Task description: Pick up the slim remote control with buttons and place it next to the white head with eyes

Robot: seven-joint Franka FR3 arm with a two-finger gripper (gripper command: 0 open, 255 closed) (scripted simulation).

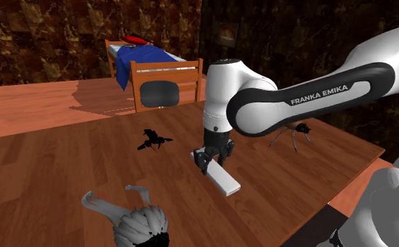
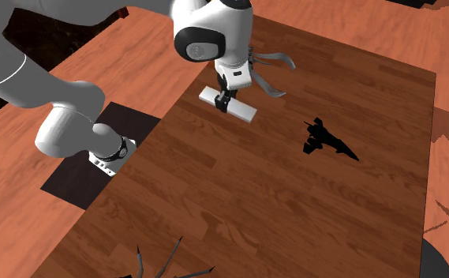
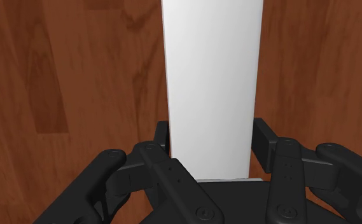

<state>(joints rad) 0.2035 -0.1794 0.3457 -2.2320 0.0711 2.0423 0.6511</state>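
The all-black 2-finger tool (image 1: 210, 163) grips the slim, plain white flat remote control (image 1: 222, 180) near its middle, its fingers (image 3: 161, 135) pressed against the 2 long edges, the rest of the slab reaching out beyond the fingertips. The remote sits at or just above the brown wooden plank surface (image 1: 64, 161), near its middle; I cannot tell whether it touches. The pale grey head with curling strands (image 1: 138, 223) lies well apart, in the shoulder view's lower left

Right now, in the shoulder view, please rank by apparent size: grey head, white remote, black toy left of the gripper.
1. grey head, though it is nearest the camera
2. white remote
3. black toy
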